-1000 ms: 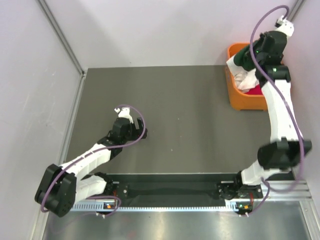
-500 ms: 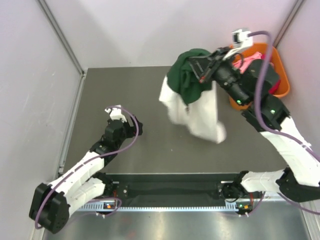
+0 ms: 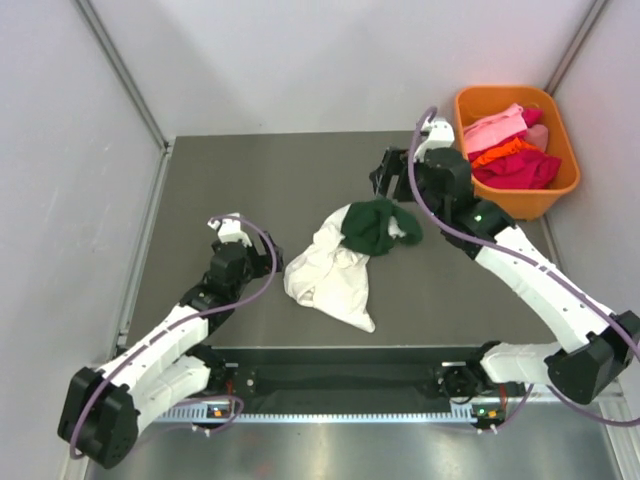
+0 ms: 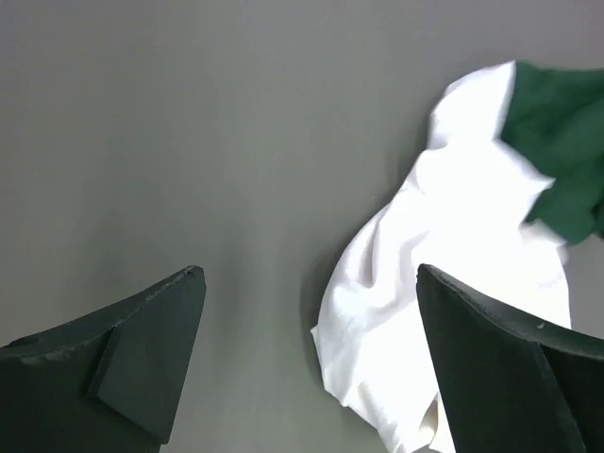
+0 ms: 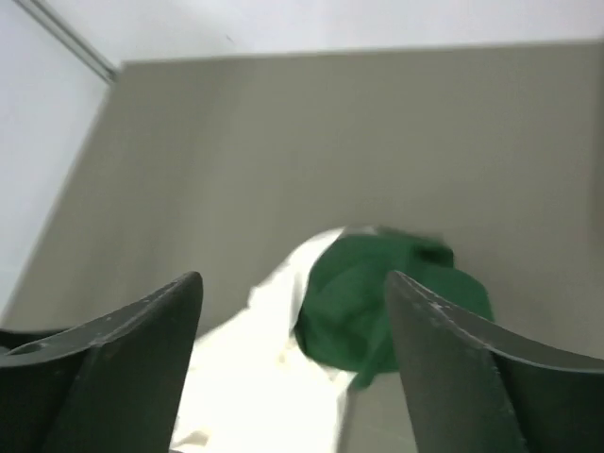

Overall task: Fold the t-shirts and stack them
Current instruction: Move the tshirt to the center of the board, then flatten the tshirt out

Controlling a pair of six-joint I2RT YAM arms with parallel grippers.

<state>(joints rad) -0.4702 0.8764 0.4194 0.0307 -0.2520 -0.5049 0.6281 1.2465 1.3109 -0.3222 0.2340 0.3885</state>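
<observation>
Two t-shirts lie crumpled together mid-table. The cream-white t-shirt [image 3: 325, 275] [image 4: 453, 264] [image 5: 250, 377] is spread toward the front. The dark green t-shirt [image 3: 378, 225] [image 4: 562, 142] [image 5: 387, 297] is bunched on its far right end. My right gripper [image 3: 388, 176] [image 5: 294, 276] hovers open just behind the green one, holding nothing. My left gripper [image 3: 262, 258] [image 4: 310, 274] is open over the table, just left of the white shirt's edge, with nothing between its fingers.
An orange bin [image 3: 560, 187] with pink, red and orange cloth stands at the far right corner. Pale walls close in the dark table [image 3: 250, 180] on the left, back and right. The arm bases and a metal rail [image 3: 340, 380] line the near edge.
My right arm pulled both shirts out of the bin, swung them left over the table and opened, dropping them in a heap. The left arm shifted slightly and stayed open.
</observation>
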